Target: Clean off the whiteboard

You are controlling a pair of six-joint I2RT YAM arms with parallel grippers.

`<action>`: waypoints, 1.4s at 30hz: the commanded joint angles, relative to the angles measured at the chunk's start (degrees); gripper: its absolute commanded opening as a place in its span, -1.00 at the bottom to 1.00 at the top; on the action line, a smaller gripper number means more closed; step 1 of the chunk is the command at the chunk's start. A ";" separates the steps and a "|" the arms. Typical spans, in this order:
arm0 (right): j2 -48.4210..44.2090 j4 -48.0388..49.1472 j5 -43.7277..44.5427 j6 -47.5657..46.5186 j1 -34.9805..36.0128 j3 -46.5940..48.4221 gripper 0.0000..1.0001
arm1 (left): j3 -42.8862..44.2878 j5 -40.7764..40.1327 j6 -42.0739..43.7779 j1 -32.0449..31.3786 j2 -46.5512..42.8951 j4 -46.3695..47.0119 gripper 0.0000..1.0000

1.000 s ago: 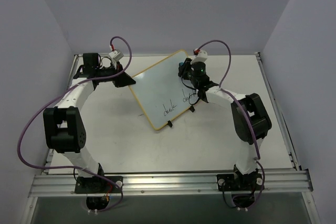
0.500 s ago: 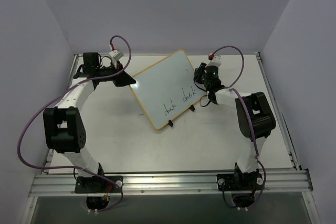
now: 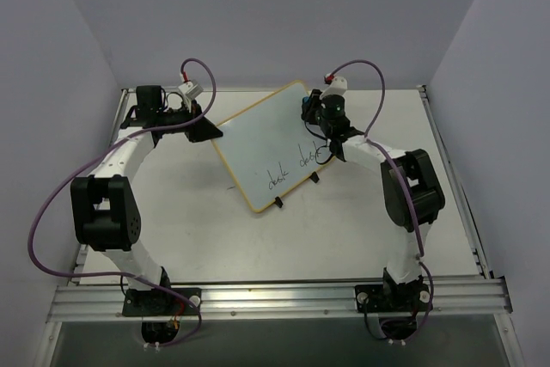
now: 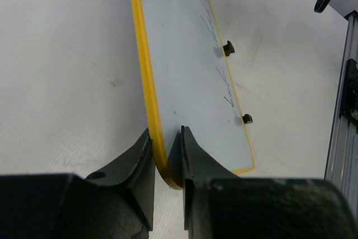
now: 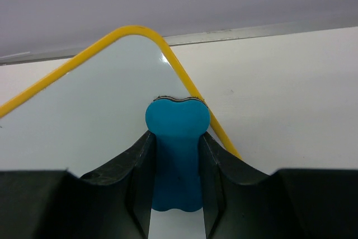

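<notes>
The whiteboard (image 3: 262,139) lies angled on the table, yellow-framed, with black handwriting (image 3: 290,169) near its lower edge and two black clip feet (image 3: 278,204). My left gripper (image 3: 209,132) is shut on its left corner; in the left wrist view the jaws (image 4: 166,134) pinch the yellow frame of the whiteboard (image 4: 190,65). My right gripper (image 3: 309,109) is shut on a blue bone-shaped eraser (image 5: 178,132). The eraser's tip rests on the whiteboard (image 5: 84,116) by its far right corner, with the right gripper (image 5: 176,135) just behind it.
An aluminium rail (image 3: 275,298) runs along the near table edge and shows at the right of the left wrist view (image 4: 348,93). Purple cables (image 3: 51,212) loop off both arms. Walls close in the back and both sides.
The right gripper with the eraser swung off the board to the right, then came back left onto the board's far right corner. The left gripper and the board stayed put.
</notes>
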 commanded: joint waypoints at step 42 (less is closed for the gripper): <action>-8.12 25.88 -1.09 5.17 13.72 -32.42 -1.00 | 0.03 4.29 7.35 -2.83 -4.17 7.36 -0.95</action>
